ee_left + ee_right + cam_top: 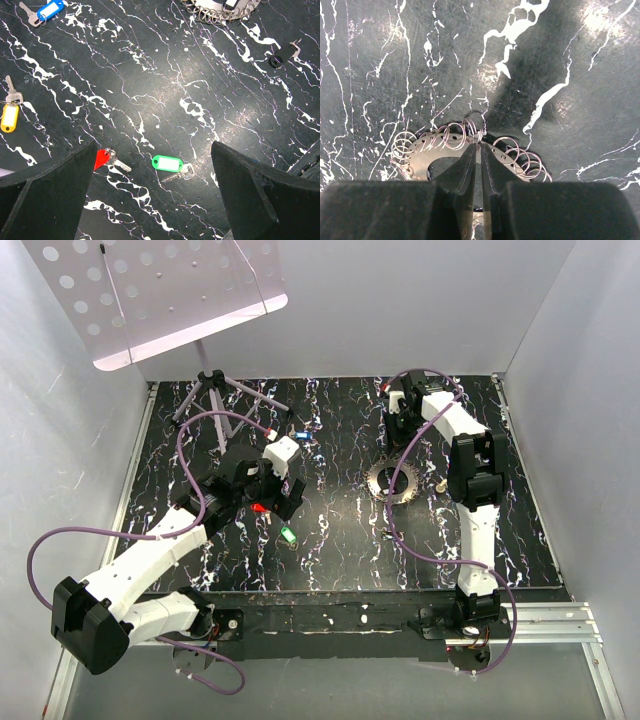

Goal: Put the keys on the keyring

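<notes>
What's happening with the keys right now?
The right hand is shut on a small wire loop at the edge of the keyring. The left hand hangs open above the red key and green key, touching neither. The blue key and yellow key lie farther off. None is on the keyring yet.
</notes>
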Controlling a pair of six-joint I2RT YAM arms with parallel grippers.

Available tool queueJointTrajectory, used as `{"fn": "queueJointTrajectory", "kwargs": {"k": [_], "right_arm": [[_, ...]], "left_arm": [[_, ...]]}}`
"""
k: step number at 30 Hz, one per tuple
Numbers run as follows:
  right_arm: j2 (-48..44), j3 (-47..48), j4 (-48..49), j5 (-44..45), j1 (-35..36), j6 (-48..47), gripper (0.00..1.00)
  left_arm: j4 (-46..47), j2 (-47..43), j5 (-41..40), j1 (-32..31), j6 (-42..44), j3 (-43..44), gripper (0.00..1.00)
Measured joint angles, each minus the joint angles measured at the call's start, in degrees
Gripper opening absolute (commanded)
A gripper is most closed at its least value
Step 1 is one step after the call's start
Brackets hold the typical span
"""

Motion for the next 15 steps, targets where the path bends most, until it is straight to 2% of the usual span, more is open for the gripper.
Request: {"fn": "queueJointTrajectory", "kwargs": {"k": [9,15], "right_arm": [[0.0,0.0,0.2,1.0,-0.3,0.0,0.19],[0.0,0.0,0.2,1.0,-0.4,0.1,0.27]], "left_arm": [[0.0,0.0,0.0,0.0,0.0,0.0,0.98],[0.0,0.0,0.0,0.0,0.0,0.0,0.98]]}}
